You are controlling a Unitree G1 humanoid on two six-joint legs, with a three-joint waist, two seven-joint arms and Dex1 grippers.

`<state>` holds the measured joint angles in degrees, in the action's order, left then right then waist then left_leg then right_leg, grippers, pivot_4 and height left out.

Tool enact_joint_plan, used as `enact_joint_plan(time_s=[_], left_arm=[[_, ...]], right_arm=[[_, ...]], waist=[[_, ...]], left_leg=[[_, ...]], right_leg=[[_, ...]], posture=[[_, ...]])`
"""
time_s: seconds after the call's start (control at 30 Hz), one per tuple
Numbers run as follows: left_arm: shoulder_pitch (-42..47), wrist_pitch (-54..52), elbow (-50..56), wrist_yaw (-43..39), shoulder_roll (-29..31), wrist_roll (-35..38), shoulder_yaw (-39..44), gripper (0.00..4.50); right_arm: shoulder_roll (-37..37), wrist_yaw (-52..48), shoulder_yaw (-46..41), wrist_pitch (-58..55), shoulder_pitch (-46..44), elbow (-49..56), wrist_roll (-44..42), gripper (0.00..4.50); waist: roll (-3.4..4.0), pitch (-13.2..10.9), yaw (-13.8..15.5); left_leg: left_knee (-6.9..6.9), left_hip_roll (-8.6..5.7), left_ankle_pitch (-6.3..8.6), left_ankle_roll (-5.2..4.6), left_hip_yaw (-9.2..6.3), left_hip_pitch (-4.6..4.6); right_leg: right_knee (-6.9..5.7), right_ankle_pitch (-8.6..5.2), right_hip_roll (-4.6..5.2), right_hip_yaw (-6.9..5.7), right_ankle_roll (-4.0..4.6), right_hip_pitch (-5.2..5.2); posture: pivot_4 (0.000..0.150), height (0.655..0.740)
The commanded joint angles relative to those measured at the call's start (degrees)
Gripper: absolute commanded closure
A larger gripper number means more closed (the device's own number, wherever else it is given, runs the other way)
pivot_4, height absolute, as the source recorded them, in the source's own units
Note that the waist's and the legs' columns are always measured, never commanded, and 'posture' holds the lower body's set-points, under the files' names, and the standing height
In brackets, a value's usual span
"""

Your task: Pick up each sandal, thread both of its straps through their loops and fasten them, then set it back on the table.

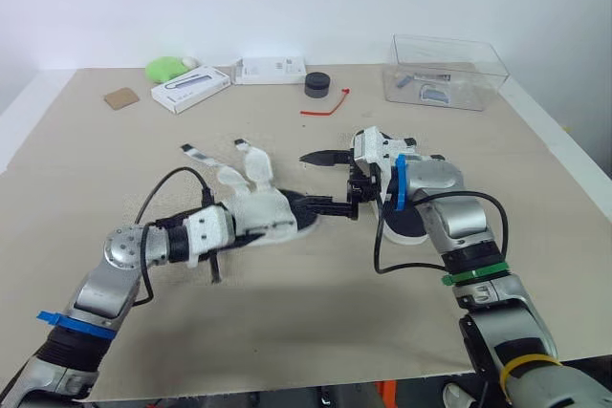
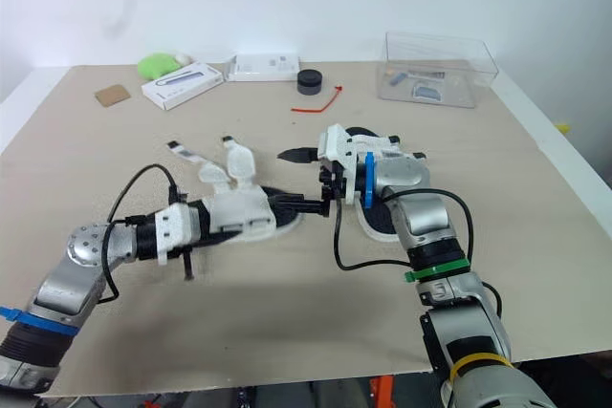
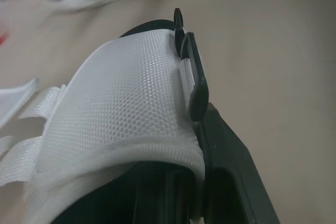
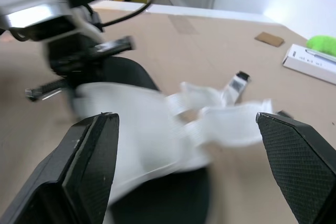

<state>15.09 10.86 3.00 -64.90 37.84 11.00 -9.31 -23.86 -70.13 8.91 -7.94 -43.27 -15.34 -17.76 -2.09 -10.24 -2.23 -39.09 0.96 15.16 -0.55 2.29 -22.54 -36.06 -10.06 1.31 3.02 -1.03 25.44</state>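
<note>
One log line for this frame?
left gripper: shut on sandal upper | right gripper: open, beside its sole | straps: loose, unthreaded | second sandal: on table

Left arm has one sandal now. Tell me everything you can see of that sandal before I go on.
The sandal has a white woven-mesh upper on a black sole. Its two white straps stand loose and unthreaded, with dark tabs at their tips. The left gripper pinches the upper's edge. The sole sits low at the table; whether it rests there is unclear. The open right gripper faces its right end, lower finger over the sole.
</note>
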Motion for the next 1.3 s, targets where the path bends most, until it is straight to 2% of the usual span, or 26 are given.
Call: enact_joint_plan(time_s=[0.03,0.13,0.3,0.4,0.57,0.93,1.2,1.3], left_arm=[[0.0,8.7,0.3,-6.3,1.2,2.5,-0.6,4.44],[0.2,10.9,-0.9,-8.1,1.1,2.3,-1.5,4.44],[1.4,13.4,-4.8,-6.1,0.1,-0.7,-1.7,4.44],[0.9,11.3,-4.1,-3.0,-0.8,-1.5,-1.4,4.44],[-2.1,7.3,0.1,0.9,-1.4,-1.1,-1.0,4.44],[-4.9,-2.3,7.4,6.2,-1.2,-0.9,-0.4,4.44],[-6.1,-7.0,10.3,4.3,0.0,1.3,-1.4,4.44],[-6.3,-10.6,12.3,2.0,0.6,4.3,-1.9,4.44]], right_arm=[[-1.4,-1.6,-1.1,-1.9,0.8,4.5,-2.0,0.0],[-3.6,-3.7,-0.9,-5.2,2.2,7.5,-3.4,0.0],[-8.2,-6.2,-1.4,-10.8,6.3,14.2,-6.3,0.0],[-10.2,-5.8,-2.9,-12.6,9.2,19.2,-8.7,0.0],[-10.9,-3.8,-3.6,-13.6,11.8,24.1,-10.1,0.0],[-10.4,-2.6,-2.3,-12.2,12.2,23.0,-8.9,0.0],[-9.7,-2.9,-1.4,-11.7,11.3,21.8,-8.2,0.0],[-9.7,-3.2,-1.1,-11.3,11.2,21.5,-7.8,0.0]], waist=[[0.0,0.0,0.0],[0.01,0.0,0.0],[0.01,0.0,0.1],[0.01,0.0,0.2],[0.01,0.0,0.1],[0.01,0.0,0.5],[0.01,0.0,0.5],[0.01,0.0,0.5]], left_leg=[[0.0,0.01,0.0,-0.01,0.0,0.0],[0.02,0.02,0.02,-0.03,-0.02,0.0],[0.01,0.01,0.02,-0.04,-0.05,0.04],[0.01,0.01,0.01,-0.06,-0.08,0.06],[0.0,0.05,0.0,-0.07,-0.06,0.13],[0.0,0.04,0.0,-0.07,-0.07,0.14],[0.0,0.07,0.0,-0.07,-0.07,0.14],[0.0,0.07,0.0,-0.07,-0.07,0.14]], right_leg=[[-0.01,-0.01,-0.01,0.0,0.01,0.01],[-0.01,-0.04,-0.01,-0.01,0.0,0.0],[-0.02,-0.06,-0.01,-0.03,-0.04,-0.04],[-0.03,-0.27,-0.02,-0.04,-0.41,-0.07],[-0.08,-0.26,-0.04,-0.02,-0.41,-0.08],[-0.08,-0.28,-0.05,-0.02,-0.42,-0.09],[-0.09,-0.29,-0.1,-0.03,-0.38,-0.09],[-0.09,-0.3,-0.1,-0.03,-0.38,-0.09]], posture=[[0.15,0.74],[0.15,0.74],[0.15,0.74],[0.15,0.74],[0.15,0.74],[0.15,0.74],[0.15,0.74],[0.15,0.74]])
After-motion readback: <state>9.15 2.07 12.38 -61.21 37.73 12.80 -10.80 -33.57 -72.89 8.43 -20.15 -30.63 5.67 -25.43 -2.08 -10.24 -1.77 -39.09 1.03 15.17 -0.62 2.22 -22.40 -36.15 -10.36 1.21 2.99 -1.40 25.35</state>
